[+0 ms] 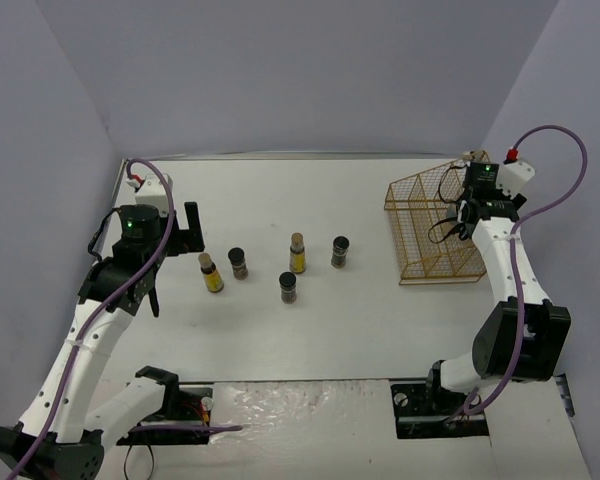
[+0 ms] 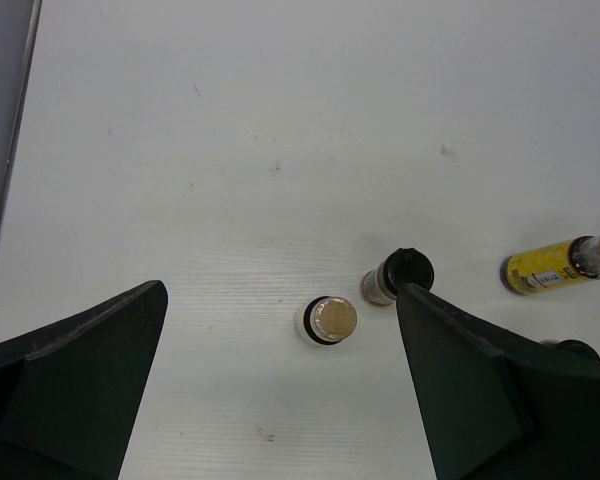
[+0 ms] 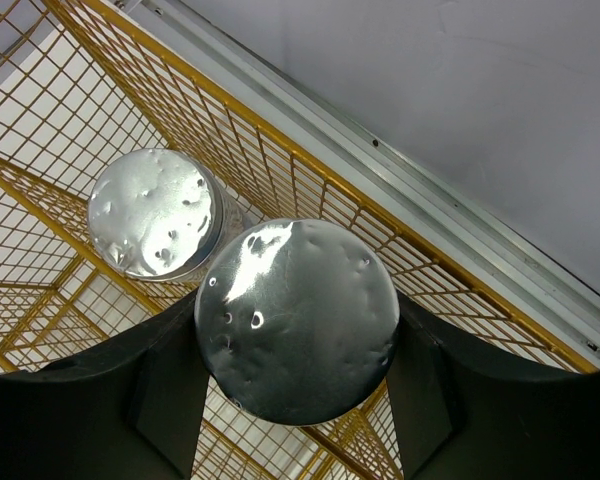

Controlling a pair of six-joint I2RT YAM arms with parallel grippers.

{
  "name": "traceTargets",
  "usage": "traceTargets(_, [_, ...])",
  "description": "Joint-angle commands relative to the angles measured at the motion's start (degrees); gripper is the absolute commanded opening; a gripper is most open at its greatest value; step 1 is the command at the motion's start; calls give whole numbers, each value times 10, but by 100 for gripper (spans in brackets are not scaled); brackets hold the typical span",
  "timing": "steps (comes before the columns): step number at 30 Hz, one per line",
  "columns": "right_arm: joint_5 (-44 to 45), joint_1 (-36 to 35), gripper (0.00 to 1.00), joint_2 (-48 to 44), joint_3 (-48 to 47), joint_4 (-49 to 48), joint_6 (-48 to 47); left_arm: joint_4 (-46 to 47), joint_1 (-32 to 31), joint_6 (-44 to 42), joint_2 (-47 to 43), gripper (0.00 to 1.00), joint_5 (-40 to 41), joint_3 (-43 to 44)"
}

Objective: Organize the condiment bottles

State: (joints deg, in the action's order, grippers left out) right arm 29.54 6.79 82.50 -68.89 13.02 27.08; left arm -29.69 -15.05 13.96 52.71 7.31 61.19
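My right gripper (image 1: 459, 214) is over the gold wire basket (image 1: 420, 205), shut on a silver-lidded jar (image 3: 298, 320) held between its fingers (image 3: 160, 390). A second silver-lidded jar (image 3: 155, 212) stands in the basket (image 3: 70, 120) just beside it. Five bottles stand mid-table: two slim yellow ones (image 1: 211, 272) (image 1: 297, 252) and three short dark black-capped ones (image 1: 238, 263) (image 1: 288, 287) (image 1: 340, 251). My left gripper (image 1: 187, 231) is open and empty above and left of the left yellow bottle. In the left wrist view (image 2: 280, 300) it hangs over that bottle's cork top (image 2: 330, 320), with a black cap (image 2: 404, 272) by the right finger.
The basket stands at the back right near the wall. A yellow bottle (image 2: 550, 268) shows at the right edge of the left wrist view. The table's left edge (image 2: 10, 150) meets the wall close to the left arm.
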Motion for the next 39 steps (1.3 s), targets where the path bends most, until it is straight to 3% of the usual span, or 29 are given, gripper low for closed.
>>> traceTargets(1, [15,3,54,-8,-4,-58,14,36,-3,5,-5,97,-3,15])
traceTargets(13, [-6,3,72,-16,-2,-58,14,36,-3,5,-6,97,-4,15])
traceTargets(19, [-19,4,74,-23,-8,-58,8,36,-3,5,-5,97,-4,15])
traceTargets(22, [-48,2,75,-39,-13,-59,-6,36,-3,5,-4,97,-5,15])
traceTargets(26, [-150,-16,82,-75,-39,-68,-68,37,-3,6,-2,97,-6,15])
traceTargets(31, [-247,-119,92,-84,-65,-72,-145,34,-2,6,4,97,-9,17])
traceTargets(39, [-413,-284,93,-16,-54,-106,-252,36,0,5,8,97,-4,15])
